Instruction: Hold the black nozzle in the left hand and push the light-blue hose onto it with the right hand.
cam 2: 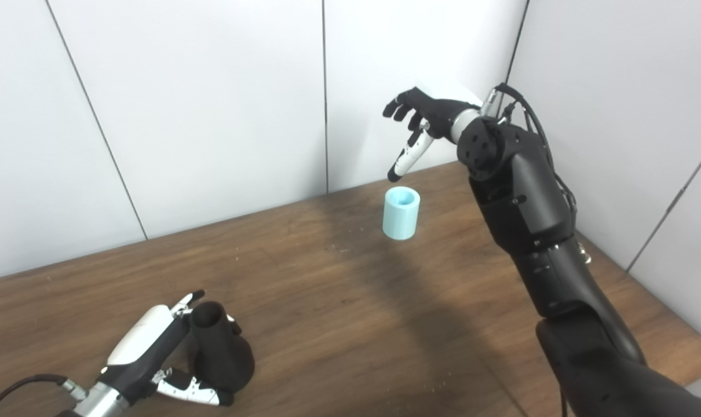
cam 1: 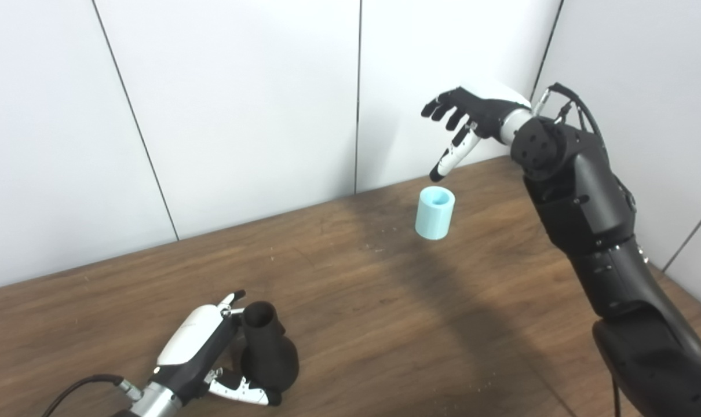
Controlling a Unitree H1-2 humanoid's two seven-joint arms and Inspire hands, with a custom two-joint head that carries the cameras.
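Left eye view and right eye view both look down on a dark brown wooden tabletop (cam 1: 350, 301) set against white wall panels (cam 1: 240, 104). At the bottom left, the left robot hand (cam 1: 203, 347) reaches in from the lower edge. Its fingers and thumb wrap around a black nozzle (cam 1: 268, 353), which stands upright on the tabletop with its wide, rounded base down and its narrower open neck pointing up. The thumb curls under the base at the front, while the white-backed palm presses against the neck.

Farther back and to the right, a short light-blue hose piece (cam 1: 435, 213) stands upright on the tabletop, its open end facing up, well apart from the nozzle. The right robot hand (cam 1: 463, 119) hangs in the air just above and behind it, holding nothing. Its fingers are spread and its white-and-black thumb points down toward the hose's rim without touching it.
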